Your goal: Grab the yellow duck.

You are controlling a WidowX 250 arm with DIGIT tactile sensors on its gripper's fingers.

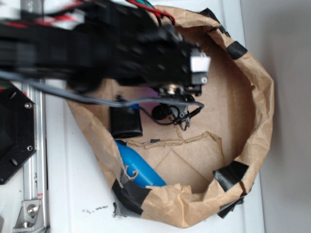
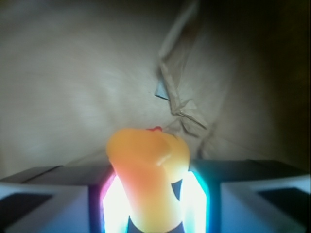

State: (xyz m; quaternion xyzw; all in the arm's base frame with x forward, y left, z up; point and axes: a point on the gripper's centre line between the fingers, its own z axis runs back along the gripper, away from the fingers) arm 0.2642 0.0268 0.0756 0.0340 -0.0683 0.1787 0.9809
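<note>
1. We see the duck [image 2: 146, 174] in the wrist view, wedged between our gripper's [image 2: 154, 204] lit pads, beak up.
2. The jaws are narrowed onto its sides, which we judge a hold.
3. Around it rises a brown paper wall [image 1: 252, 82], enclosing a black pad [image 1: 125, 122] and a blue object [image 1: 138, 167].
4. Outside, the arm hides the duck.

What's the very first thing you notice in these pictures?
In the wrist view, the bright yellow duck glows at the bottom centre, squeezed between the two sides of the tool. In the outside view, the blurry black robot arm reaches over a crinkly brown paper ring, with a blue bottle at its lower left wall.
</note>
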